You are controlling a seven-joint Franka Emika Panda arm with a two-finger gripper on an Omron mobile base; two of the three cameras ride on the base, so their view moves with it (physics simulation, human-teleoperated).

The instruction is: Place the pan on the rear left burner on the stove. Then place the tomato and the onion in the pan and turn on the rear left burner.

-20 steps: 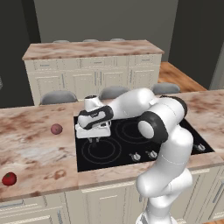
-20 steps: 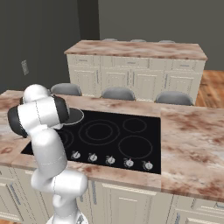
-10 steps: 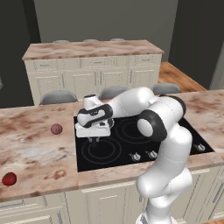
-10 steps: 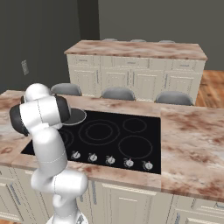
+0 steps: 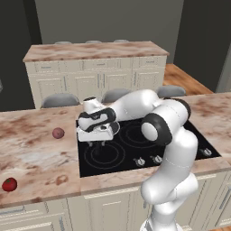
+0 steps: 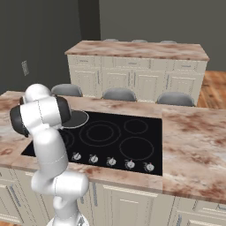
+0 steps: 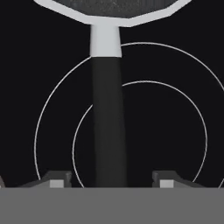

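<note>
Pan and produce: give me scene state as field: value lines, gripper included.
pan: on the stove, rear left area; handle runs between the fingertips
gripper: open, one fingertip on each side of the handle, gaps visible
onion: on the counter left of the stove
tomato: on the counter near its front edge, further left
pan contents: nothing seen in the part that shows
knobs: row along the stove's front edge
</note>
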